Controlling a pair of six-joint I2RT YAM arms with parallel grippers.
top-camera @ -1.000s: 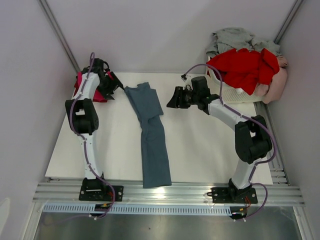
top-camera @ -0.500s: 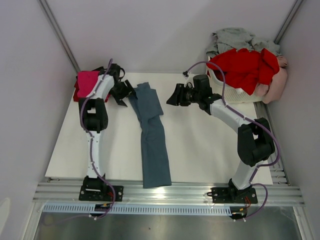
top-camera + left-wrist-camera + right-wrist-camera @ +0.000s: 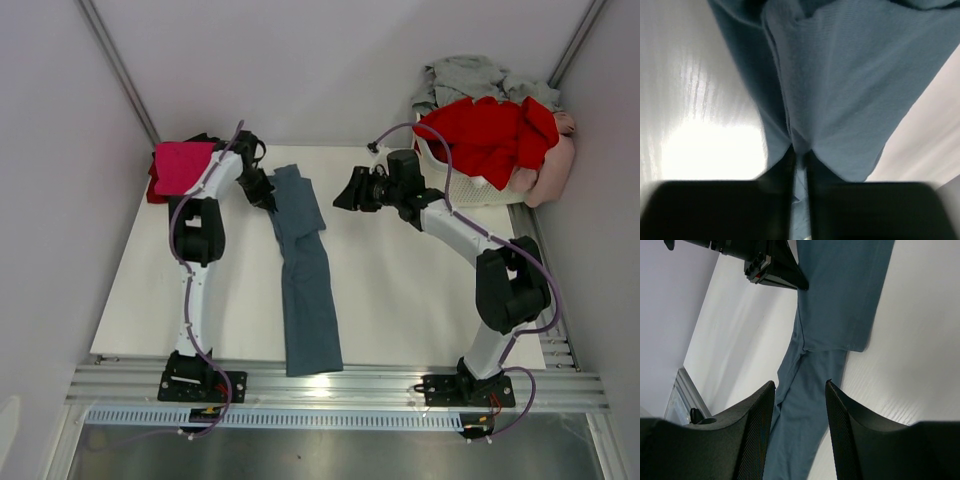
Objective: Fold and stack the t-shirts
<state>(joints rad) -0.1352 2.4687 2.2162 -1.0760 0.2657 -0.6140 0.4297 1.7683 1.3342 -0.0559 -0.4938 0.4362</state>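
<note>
At upper left, a magenta t-shirt [image 3: 182,165] lies flat at the far corner of the table [image 3: 420,300]. Just right of it, the left gripper [image 3: 267,199] [image 3: 799,155] is clenched on the edge of the slate blue-grey t-shirt [image 3: 305,280] [image 3: 850,75] [image 3: 840,295], a long strip running down centre frame. Right of centre, the right gripper [image 3: 343,197] [image 3: 799,405] hangs over the table, jaws spread, grasping nothing. At upper right, a red t-shirt [image 3: 490,135], a grey t-shirt [image 3: 470,75] and a pale pink t-shirt [image 3: 550,170] heap in a white laundry basket [image 3: 465,185].

A slate-blue tee [image 3: 308,290], magenta tee [image 3: 183,165], red tee [image 3: 490,135], grey tee [image 3: 470,72], white basket [image 3: 462,186].
</note>
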